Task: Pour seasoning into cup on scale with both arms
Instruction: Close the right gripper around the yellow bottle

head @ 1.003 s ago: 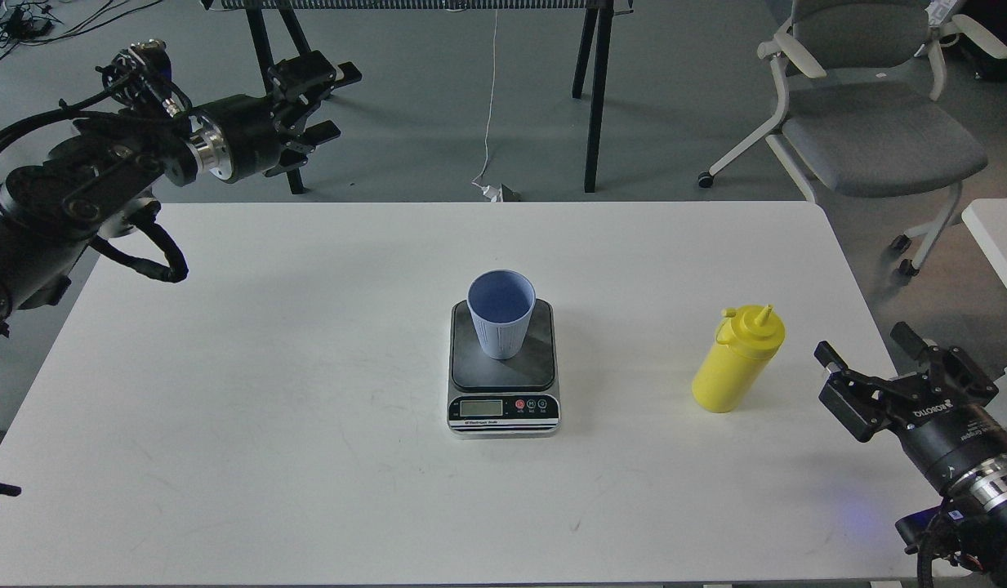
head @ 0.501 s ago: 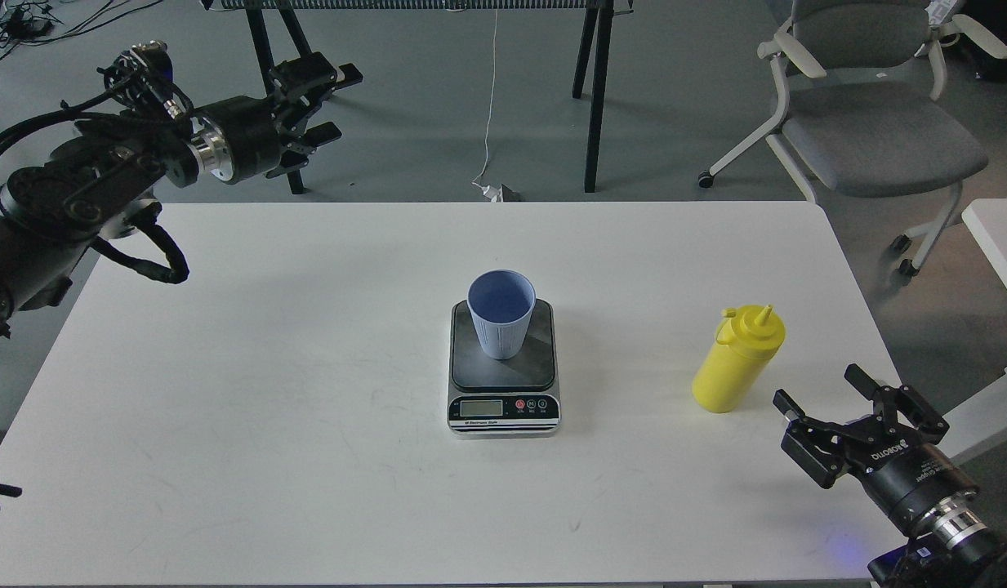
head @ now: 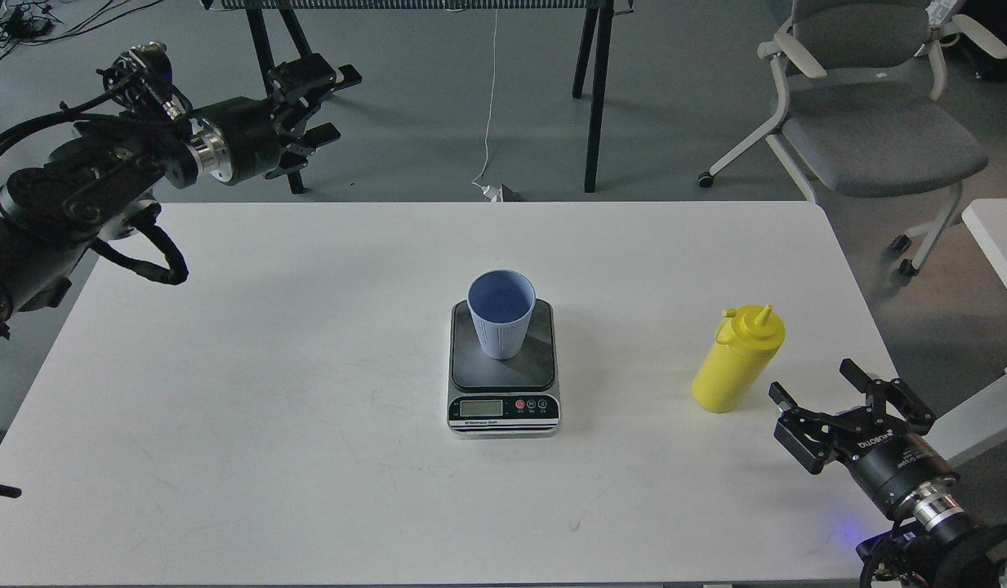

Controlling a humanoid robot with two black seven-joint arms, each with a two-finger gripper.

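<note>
Seasoning (head: pixel 737 360) (yellow bottle, pointed nozzle, tethered cap) upright beside scale (head: pixel 503 369).

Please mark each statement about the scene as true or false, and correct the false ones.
1. The cup stands upright on the scale. True.
2. The right gripper holds the yellow bottle. False: it is open and apart from the bottle.
3. The bottle lies on its side. False: it stands upright on the table.
4. The left gripper is open, away from the cup. True.
5. The bottle is on the scale. False: it stands to the right of it.
</note>
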